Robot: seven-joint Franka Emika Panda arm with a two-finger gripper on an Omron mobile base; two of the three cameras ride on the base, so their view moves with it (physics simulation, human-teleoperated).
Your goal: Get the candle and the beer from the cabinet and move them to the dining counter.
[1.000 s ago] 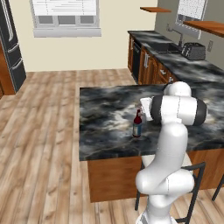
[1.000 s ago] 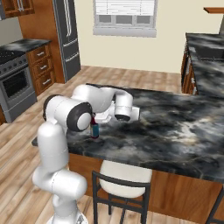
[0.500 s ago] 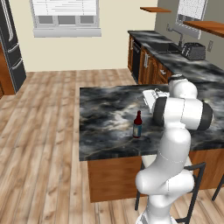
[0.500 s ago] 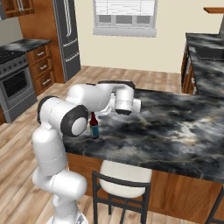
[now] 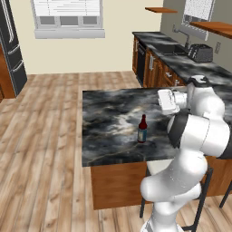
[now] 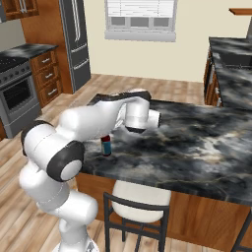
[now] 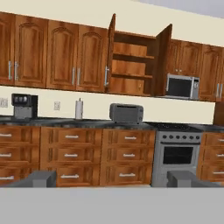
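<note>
The beer (image 5: pixel 142 129), a small dark bottle with a blue label, stands upright on the black-and-grey marbled dining counter (image 5: pixel 108 136). In the right base view my forearm covers part of the beer (image 6: pixel 106 146). My hand (image 5: pixel 168 100) hovers above the counter, to the right of the bottle and apart from it. In the hand view my gripper (image 7: pixel 111 179) is open with nothing between its fingertips (image 7: pixel 40 178). It faces the far kitchen wall, where the cabinet (image 7: pixel 135 63) stands with both doors open and bare shelves. The candle is out of view.
A stool (image 6: pixel 138 206) is tucked under the island's near edge. The sink counter with a toaster (image 5: pixel 200 53) runs behind on the right. A fridge (image 6: pixel 76 39) and stove (image 6: pixel 17 96) stand left. Below the cabinet are a toaster (image 7: pixel 126 113) and stove, and to its right a microwave (image 7: pixel 181 87).
My hand has drawn back from the beer, swinging up and to the right of it. The bottle has stayed put on the dining counter. The jaws stayed open.
</note>
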